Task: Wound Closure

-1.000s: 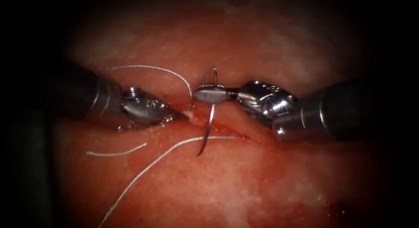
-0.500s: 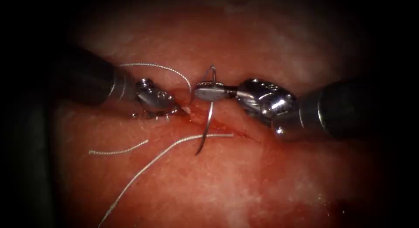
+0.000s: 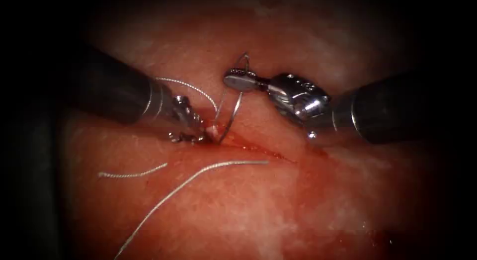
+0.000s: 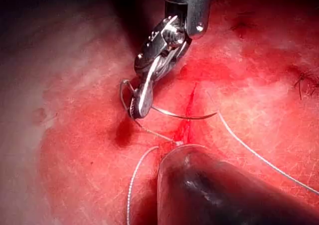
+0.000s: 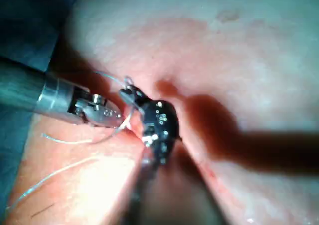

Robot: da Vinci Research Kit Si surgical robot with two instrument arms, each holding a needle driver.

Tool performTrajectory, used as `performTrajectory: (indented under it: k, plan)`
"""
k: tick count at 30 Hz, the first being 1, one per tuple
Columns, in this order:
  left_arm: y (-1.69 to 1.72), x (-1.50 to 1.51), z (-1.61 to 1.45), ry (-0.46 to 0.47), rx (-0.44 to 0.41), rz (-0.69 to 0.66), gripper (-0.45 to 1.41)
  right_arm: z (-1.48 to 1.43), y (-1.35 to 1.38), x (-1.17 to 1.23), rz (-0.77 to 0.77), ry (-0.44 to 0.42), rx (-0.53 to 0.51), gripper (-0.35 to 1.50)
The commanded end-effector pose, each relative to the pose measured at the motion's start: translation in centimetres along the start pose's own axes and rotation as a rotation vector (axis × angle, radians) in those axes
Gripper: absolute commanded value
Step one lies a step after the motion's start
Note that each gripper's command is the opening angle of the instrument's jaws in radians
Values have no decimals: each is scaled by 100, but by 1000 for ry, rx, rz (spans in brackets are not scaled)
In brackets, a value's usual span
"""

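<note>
needle (image 3: 233, 108) tip visible at cut (image 3: 258, 149)

The endoscope looks down on the cut (image 3: 258, 149) from above and in front. Each wrist view looks along its shaft, very close. All three share the cut and needle (image 3: 232, 113).

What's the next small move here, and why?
Probably rotate the right tool to drive the needle into the tissue: it holds the needle near its tail, tip poised at the cut beside the edge the left tool grips.
</note>
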Motion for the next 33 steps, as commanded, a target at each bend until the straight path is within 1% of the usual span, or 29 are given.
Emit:
performTrajectory:
  k: [1, 4, 8, 12, 18, 23, 28, 33]
  plan:
    - [13, -3, 5, -2, -9, -1, -45, 4, 0, -18, -29, -11, -3, -35]
    - [25, -2, -3, -3, -16, -3, -45, 7, 3, -24, -107, -14, -28, -35]
    - [35, 0, -15, -5, -31, -7, -45, 10, 3, -28, -234, -14, -34, -35]
    - [41, 2, -23, -7, -36, -3, -45, 16, -3, -30, -370, -14, -44, -35]
    - [47, -4, -26, -7, -40, 4, -45, 30, -13, -35, -582, -28, -62, -35]
    - [50, -14, -30, -7, -43, 13, -45, 39, -22, -46, -761, -49, -73, -35]
    - [53, -22, -33, -11, -44, 20, -45, 46, -31, -56, -886, -73, -68, -35]
    - [56, -25, -35, -11, -44, 23, -45, 47, -32, -66, -942, -91, -63, -35]
